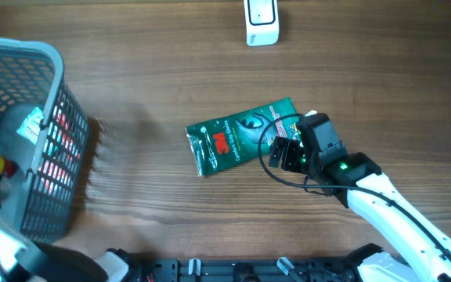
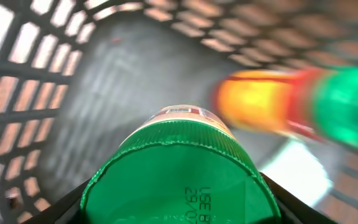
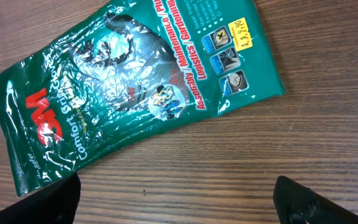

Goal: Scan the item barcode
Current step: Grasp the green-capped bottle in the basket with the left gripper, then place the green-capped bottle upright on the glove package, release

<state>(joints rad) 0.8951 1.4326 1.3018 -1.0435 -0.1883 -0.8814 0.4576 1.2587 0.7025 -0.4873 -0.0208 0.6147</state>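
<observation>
A green 3M glove package (image 1: pixel 241 135) lies flat on the wooden table, printed side up, with a yellow price sticker (image 3: pixel 242 34); no barcode shows on this face. My right gripper (image 1: pixel 284 153) hovers open just beside the package's near edge (image 3: pixel 135 81), and only bare wood lies between its fingers (image 3: pixel 179 202). My left gripper (image 2: pixel 179 208) is down inside the grey basket (image 1: pixel 53 94), its fingers pressed on both sides of a bottle's green cap (image 2: pixel 179 168). A white scanner (image 1: pixel 261 22) stands at the far edge.
The basket's mesh wall (image 2: pixel 17 93) closes in around my left gripper. An orange bottle with a green cap (image 2: pixel 272 102) lies in the basket beside the held one. The right arm (image 1: pixel 398 211) stretches in from the front right corner.
</observation>
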